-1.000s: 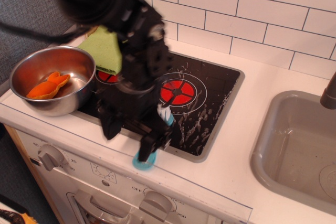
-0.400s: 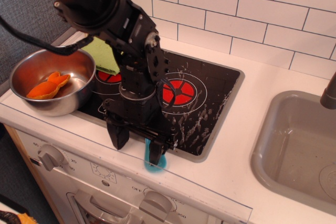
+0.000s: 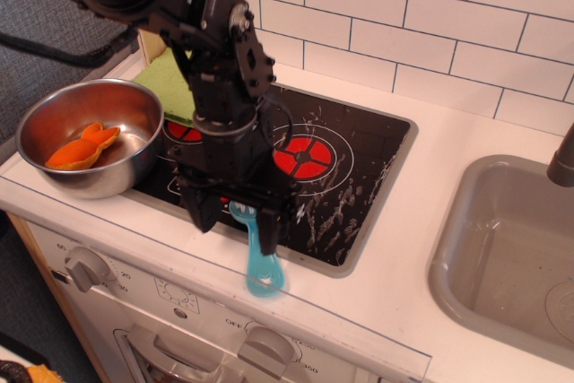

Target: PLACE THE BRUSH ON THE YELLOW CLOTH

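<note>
The light-blue brush (image 3: 261, 260) lies at the front edge of the black stovetop (image 3: 359, 168), its rounded handle end on the white counter. Its head shows between my gripper's fingers. My gripper (image 3: 239, 220) is low over the brush's upper end, with one finger on each side of it. The jaws stand well apart, wider than the handle, so it is open. The yellow-green cloth (image 3: 169, 87) lies at the back left of the stovetop, behind my arm, which partly covers it.
A steel bowl (image 3: 54, 118) holding an orange item (image 3: 82, 145) stands at the left, next to the cloth. A grey sink (image 3: 507, 257) is at the right, with a dark faucet (image 3: 563, 161). A white tiled wall runs behind.
My gripper has shifted right and back a little. More of the brush handle now shows, lying flat and pointing toward the front edge.
</note>
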Available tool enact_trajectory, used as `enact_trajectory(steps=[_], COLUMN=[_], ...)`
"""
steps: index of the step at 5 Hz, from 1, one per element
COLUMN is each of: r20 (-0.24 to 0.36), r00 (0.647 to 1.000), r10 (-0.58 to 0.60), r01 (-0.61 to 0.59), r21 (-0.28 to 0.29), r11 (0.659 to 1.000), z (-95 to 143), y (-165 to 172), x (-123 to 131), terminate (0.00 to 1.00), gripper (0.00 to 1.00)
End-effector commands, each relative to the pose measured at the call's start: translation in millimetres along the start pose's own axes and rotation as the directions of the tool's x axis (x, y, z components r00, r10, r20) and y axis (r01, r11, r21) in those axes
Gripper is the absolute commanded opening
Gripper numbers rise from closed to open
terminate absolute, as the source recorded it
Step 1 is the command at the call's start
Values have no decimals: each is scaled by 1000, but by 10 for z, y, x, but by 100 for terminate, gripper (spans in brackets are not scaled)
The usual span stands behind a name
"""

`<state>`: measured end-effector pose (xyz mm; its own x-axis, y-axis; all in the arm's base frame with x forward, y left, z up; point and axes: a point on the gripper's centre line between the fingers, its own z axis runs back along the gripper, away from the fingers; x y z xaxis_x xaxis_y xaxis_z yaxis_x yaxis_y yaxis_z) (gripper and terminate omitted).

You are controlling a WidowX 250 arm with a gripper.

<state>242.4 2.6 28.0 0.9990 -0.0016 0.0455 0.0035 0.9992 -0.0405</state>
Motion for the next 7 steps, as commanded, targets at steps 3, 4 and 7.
enact_trajectory(steps=[3, 4, 7], r20=[3, -16, 143], r00=[999, 998, 989], r10=[41, 53, 32], r01=[-42, -50, -46], r21=[129, 163, 93], r11=[991, 985, 995], z=[-296, -421, 455], y=[23, 113, 440], x=[276, 316, 873], terminate=[0, 0, 0], gripper=[100, 100, 0])
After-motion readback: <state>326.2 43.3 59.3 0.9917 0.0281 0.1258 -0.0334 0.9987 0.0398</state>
